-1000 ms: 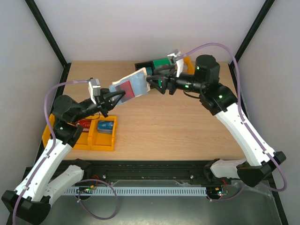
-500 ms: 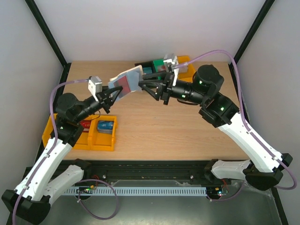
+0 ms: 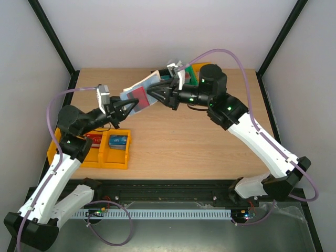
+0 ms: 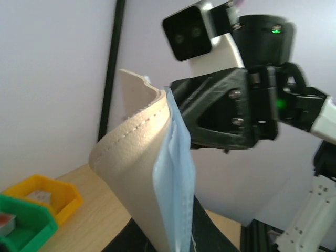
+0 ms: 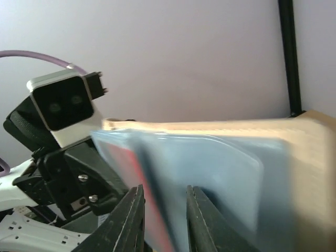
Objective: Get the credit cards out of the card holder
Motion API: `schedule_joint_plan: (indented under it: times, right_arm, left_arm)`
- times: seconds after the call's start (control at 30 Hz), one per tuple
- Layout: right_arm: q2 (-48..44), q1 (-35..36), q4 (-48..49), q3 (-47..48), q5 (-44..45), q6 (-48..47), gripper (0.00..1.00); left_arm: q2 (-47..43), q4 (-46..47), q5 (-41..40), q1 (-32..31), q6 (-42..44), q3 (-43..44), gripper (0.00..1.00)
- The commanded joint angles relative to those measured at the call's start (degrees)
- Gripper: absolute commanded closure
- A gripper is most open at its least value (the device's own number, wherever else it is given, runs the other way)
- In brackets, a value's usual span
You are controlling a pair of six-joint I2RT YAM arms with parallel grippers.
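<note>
Table point(image 3: 173, 142), left pincer point(image 3: 126, 107), right pincer point(image 3: 152, 94), one card holder point(image 3: 137, 89), seemingly one red card point(image 3: 138, 97)

Cream-beige holder point(image 4: 136, 173) with pale stitching, blue-grey lining, red card point(image 3: 140, 96) inside, light wood-grain counter point(image 3: 178, 142), yellow bins point(image 3: 89, 160), green bin point(image 4: 29, 233), blue card point(image 3: 118, 140) in one yellow bin, purple cables point(image 3: 212, 50)
</note>
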Motion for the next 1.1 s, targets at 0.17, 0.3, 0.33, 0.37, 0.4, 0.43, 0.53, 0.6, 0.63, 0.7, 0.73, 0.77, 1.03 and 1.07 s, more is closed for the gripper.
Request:
schedule_joint_plan:
  times: [0.17,0.3,0.33,0.37,0.4,0.43,0.53,0.6,0.63,0.7,0.73,0.77,1.03,1.07]
  right_arm:
    - [-1.4,-1.3,-1.3,-1.1,-11.4,-1.0,0.84]
    - [-2.0,-1.3,-0.5,-1.2,-14.8,-1.5,0.85]
    - [-2.0,-1.3,-0.3,-1.3,-15.9,-1.4,0.85]
    - [-2.0,-1.1,-0.3,-1.3,-16.5,-1.4,0.86]
    - [-2.1,-1.0,-0.2,-1.3,-17.0,-1.3,0.87]
    - [-2.0,-0.6,-0.2,-1.3,-17.3,-1.3,0.89]
    - [-1.6,1.2,2.2,-1.8,-20.1,-1.1,0.96]
    - [-1.0,2.2,2.5,-1.5,-20.1,-1.1,0.98]
    - [-0.8,2.2,1.6,-1.0,-19.8,-1.7,0.98]
    - [-0.5,2.2,0.7,-0.2,-18.5,-3.2,0.98]
    - [-0.4,2.2,0.8,-0.2,-18.0,-3.4,0.98]
    - [-0.4,2.2,0.7,-0.1,-17.5,-3.6,0.98]
    - [-5.2,-2.6,7.4,-5.7,-18.6,-1.4,0.98]
    - [-5.3,-3.0,6.9,-5.3,-18.9,-1.7,0.98]
  left_arm:
    - [0.8,11.5,9.8,0.0,-3.3,1.1,0.98]
    - [1.4,11.2,9.2,-0.4,-2.9,1.4,0.98]
    - [1.5,11.0,9.3,-0.5,-2.8,1.5,0.98]
    - [1.6,10.8,9.3,-0.6,-2.6,1.5,0.98]
    - [1.6,10.4,9.2,-0.6,-2.4,1.6,0.98]
    - [1.6,10.2,9.1,-0.6,-2.1,1.6,0.98]
    - [1.9,9.5,8.3,-0.7,-1.5,1.7,0.98]
    - [2.3,8.7,7.3,-0.7,-1.3,1.8,0.98]
    - [2.4,8.4,7.4,-0.7,-0.9,1.7,0.98]
    - [2.4,7.5,7.8,-1.0,0.0,1.6,0.98]
    - [2.4,7.4,8.2,-1.2,0.2,1.6,0.98]
    - [2.4,7.3,8.5,-1.4,0.1,1.5,0.98]
    - [1.4,10.1,11.5,-1.0,-4.4,0.6,0.86]
    - [1.3,11.3,11.6,-1.0,-5.3,0.0,0.87]
